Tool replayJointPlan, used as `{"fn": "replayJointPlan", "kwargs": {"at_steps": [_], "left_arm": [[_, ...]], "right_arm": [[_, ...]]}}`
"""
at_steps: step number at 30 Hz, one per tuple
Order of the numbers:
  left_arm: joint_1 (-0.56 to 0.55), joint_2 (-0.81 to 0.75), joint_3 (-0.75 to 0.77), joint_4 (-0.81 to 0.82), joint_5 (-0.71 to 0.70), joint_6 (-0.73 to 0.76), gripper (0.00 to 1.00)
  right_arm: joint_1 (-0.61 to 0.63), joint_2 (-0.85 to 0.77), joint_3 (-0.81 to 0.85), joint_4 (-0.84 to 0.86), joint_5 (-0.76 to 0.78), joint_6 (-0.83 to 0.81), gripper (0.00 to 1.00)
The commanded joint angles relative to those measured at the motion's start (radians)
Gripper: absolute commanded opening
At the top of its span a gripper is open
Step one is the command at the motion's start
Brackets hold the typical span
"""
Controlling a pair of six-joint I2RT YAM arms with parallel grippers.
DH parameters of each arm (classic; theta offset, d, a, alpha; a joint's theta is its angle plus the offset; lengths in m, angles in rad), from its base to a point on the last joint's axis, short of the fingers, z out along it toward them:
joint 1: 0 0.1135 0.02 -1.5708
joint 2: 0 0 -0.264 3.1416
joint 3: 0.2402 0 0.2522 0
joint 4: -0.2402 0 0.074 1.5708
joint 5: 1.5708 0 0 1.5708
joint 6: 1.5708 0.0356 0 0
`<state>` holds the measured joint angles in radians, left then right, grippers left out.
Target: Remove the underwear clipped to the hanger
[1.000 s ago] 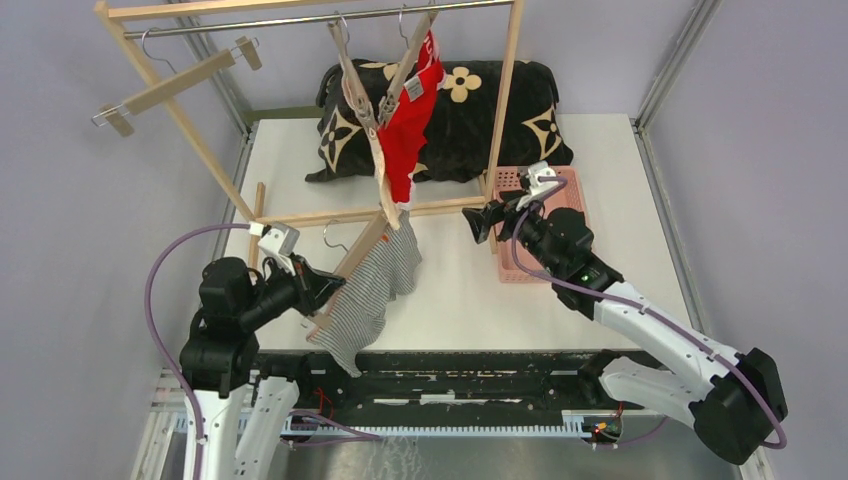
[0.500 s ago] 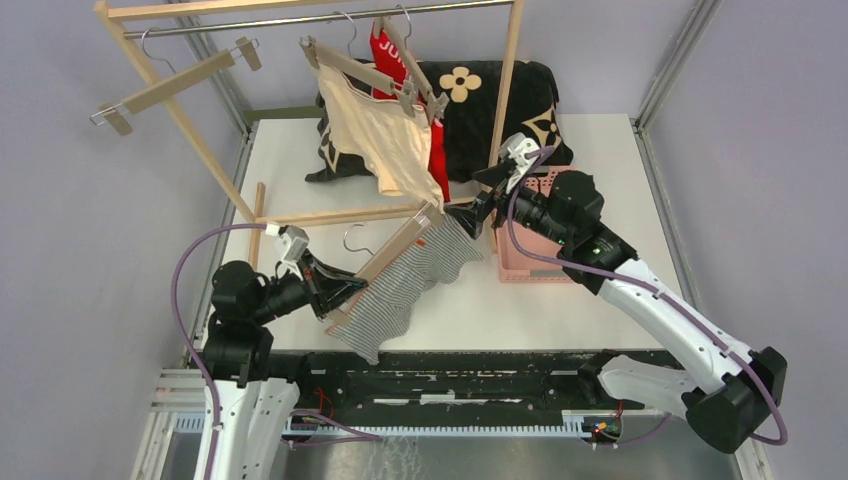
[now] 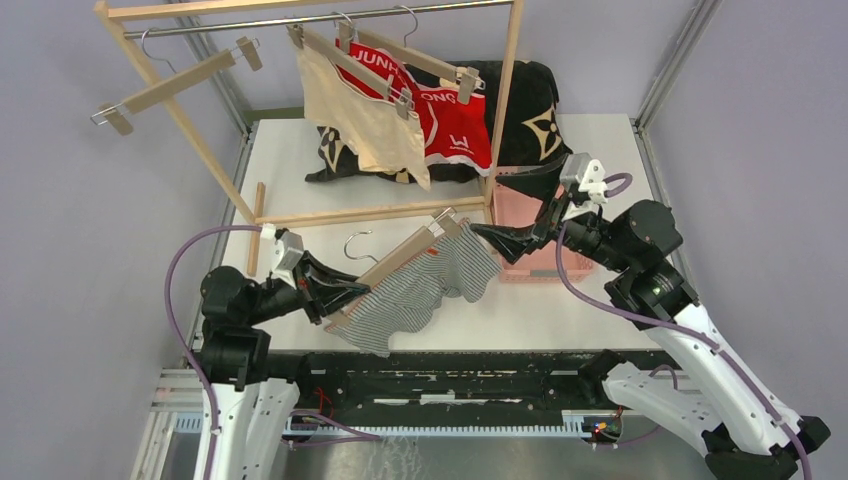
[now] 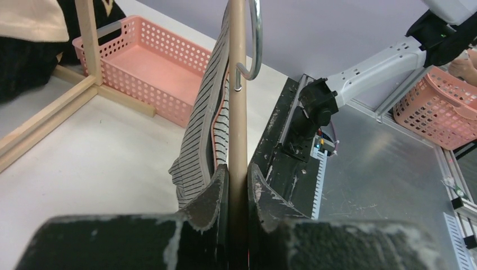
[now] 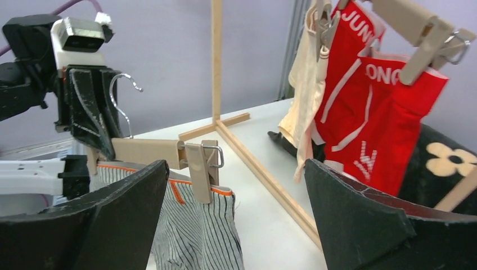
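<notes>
Striped underwear (image 5: 191, 230) near spread right pincer (image 5: 235, 166)

Top view: black cushion (image 3: 530, 90) mostly behind red underwear (image 3: 455, 130); pink basket (image 3: 512, 200) partly behind right arm (image 3: 625, 240). Right wrist: striped underwear (image 5: 197, 236) runs off bottom edge. Left wrist: hanger (image 4: 237, 112) edge-on, its clips hidden, top cut off.

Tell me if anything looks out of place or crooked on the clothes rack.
One wooden hanger is off the rail: the left gripper holds it slanted over the table, striped underwear clipped on. The beige underwear and red underwear hang from the rail on steeply tilted hangers, not level.
</notes>
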<state>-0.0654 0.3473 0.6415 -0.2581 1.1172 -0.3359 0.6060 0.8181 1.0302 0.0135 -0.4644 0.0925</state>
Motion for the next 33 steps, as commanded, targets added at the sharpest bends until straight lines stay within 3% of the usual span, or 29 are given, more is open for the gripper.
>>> {"fn": "replayJointPlan", "kwargs": {"at_steps": [1, 6, 14, 33], "left_arm": [[0.000, 0.054, 0.071, 0.124, 0.089, 0.013, 0.03], [0.001, 0.142, 0.084, 0.241, 0.096, 0.008, 0.03], [0.002, 0.275, 0.123, 0.191, 0.099, 0.125, 0.03], [0.000, 0.283, 0.148, 0.129, 0.148, 0.183, 0.03]], "right_arm": [[-0.001, 0.049, 0.020, 0.055, -0.103, 0.054, 0.99], [-0.001, 0.128, 0.063, 0.098, -0.195, 0.095, 0.98], [-0.002, 0.234, 0.136, 0.128, -0.261, 0.119, 0.98], [-0.002, 0.289, 0.132, 0.197, -0.292, 0.162, 0.89]]}}
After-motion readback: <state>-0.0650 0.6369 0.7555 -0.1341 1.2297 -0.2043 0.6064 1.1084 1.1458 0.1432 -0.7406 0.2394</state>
